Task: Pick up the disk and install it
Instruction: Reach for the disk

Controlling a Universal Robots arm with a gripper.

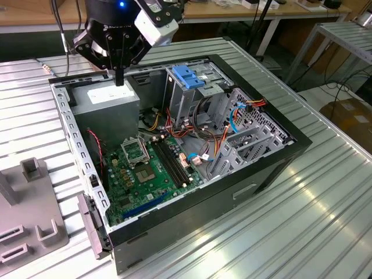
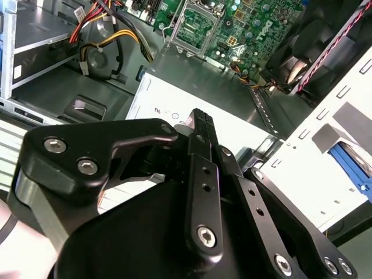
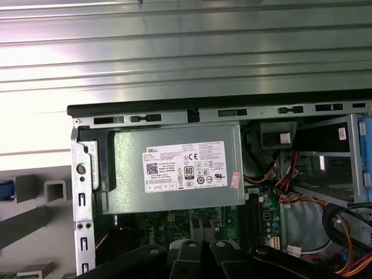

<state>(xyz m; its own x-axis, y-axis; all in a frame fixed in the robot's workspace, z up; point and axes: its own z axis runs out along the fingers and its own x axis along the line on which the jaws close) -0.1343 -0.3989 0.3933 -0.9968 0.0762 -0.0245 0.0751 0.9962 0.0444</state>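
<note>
Ribbed counter (image 1: 302, 226), open PC case (image 1: 244, 186). Gripper (image 1: 119, 80) closed, empty, over power supply (image 1: 107, 103). Disk (image 2: 349, 163) outside case, unpicked; install not started.

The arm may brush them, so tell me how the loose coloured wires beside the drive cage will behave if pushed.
The wires hang in slack loops, so they would probably bend aside, floppy and light. Several of their ends seem loose, so they could snag or slide away.
</note>
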